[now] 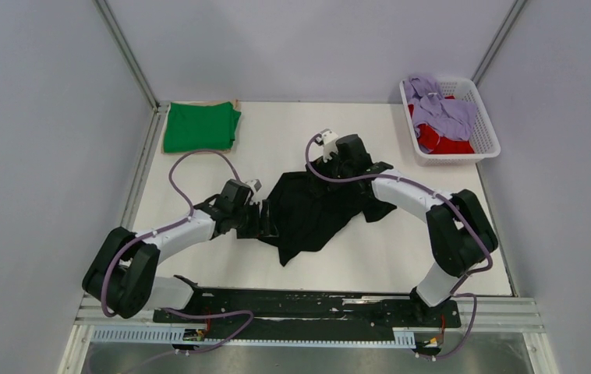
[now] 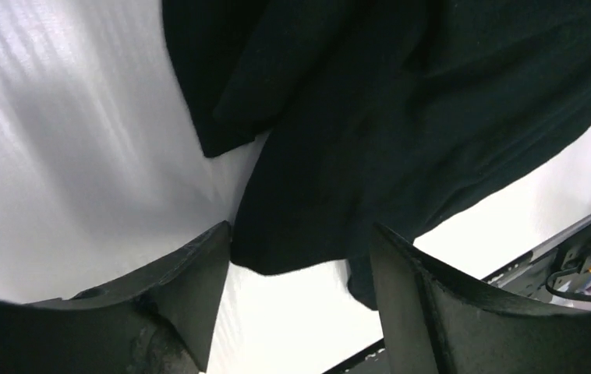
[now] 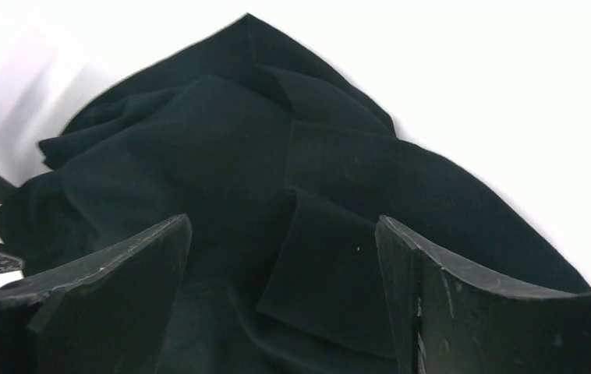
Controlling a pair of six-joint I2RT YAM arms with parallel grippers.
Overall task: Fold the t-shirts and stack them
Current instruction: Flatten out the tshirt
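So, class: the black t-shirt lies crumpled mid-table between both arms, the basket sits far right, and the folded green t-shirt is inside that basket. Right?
Not quite. The folded green t-shirt lies at the far left corner of the table, not in the basket, as the top external view shows. The rest stands.

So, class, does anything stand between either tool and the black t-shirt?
Nothing visible does. The black t-shirt lies right at the left tool and the right tool, cloth showing between each one's open fingers.
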